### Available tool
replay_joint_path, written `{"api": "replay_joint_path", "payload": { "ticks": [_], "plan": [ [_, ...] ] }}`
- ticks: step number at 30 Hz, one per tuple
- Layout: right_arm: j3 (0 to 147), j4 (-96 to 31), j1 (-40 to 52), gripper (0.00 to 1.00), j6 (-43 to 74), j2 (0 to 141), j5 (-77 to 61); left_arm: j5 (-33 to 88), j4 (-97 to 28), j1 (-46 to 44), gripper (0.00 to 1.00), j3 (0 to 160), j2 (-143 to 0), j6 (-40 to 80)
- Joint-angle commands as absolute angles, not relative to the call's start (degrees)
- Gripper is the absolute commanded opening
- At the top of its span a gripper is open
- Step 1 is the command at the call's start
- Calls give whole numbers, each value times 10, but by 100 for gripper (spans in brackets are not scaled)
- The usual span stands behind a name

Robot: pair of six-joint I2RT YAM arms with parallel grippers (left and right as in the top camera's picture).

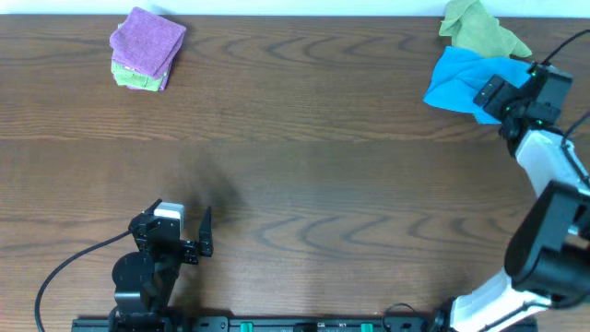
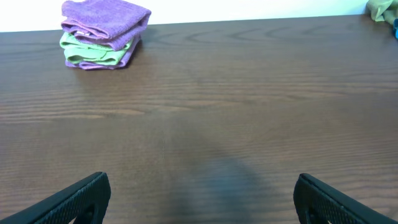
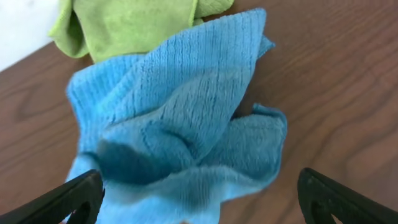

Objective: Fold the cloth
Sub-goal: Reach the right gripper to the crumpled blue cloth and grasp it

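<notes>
The cloth [image 1: 458,81] lies crumpled near the table's [image 1: 304,157] far right corner, a rumpled heap with folds bunched toward its middle and one corner pointing at the far edge. Along its far side it touches the green cloth [image 1: 479,28], which sits right at the table's far edge; which of the two overlaps the other cannot be told. In the right wrist view the cloth's [image 3: 186,124] right edge curls up in a loose flap, with bare wood beyond it. The right gripper [image 3: 200,177] hangs just over the cloth's near side. Its fingers [image 3: 68,199] are spread wide, one on each side of the heap, and they pinch nothing. The left gripper [image 2: 202,183] hangs well above the table near the front edge on the left side, well apart from the cloth. Its fingers [image 2: 81,199] are also spread wide and hold nothing, with bare wood between them. A purple stack [image 1: 146,46] of folded cloths, with a light green layer in it, rests near the far left corner. Between that stack and the cloth runs a broad stretch of open tabletop, and the whole middle and front of the table is bare wood.
</notes>
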State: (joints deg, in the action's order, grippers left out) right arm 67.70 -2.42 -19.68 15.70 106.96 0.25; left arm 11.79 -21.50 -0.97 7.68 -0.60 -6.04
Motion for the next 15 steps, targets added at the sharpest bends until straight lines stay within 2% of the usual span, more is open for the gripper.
{"api": "replay_joint_path", "payload": {
  "ticks": [1, 4, 8, 12, 13, 14, 15],
  "plan": [
    [700, -18, -203, 99, 124, 1108, -8, 116, -218, -11, 95, 65, -3, -64],
    [702, -15, -202, 99, 96, 1135, -13, 116, -218, -11, 95, 65, -3, -65],
    [702, -27, -202, 90, -4, 1146, -37, 116, -218, -11, 95, 65, -3, -64],
    [702, -31, -202, 56, -50, 1146, -37, 116, -218, -11, 95, 65, -3, -64],
    [702, -35, -202, 43, -50, 1146, -37, 116, -218, -11, 95, 65, -3, -64],
    [702, -41, -202, 16, -50, 1146, -37, 116, -218, -11, 95, 65, -3, -64],
    [702, -46, -202, 7, -50, 1146, -39, 116, -218, -11, 95, 65, -3, -64]
  ]
}}
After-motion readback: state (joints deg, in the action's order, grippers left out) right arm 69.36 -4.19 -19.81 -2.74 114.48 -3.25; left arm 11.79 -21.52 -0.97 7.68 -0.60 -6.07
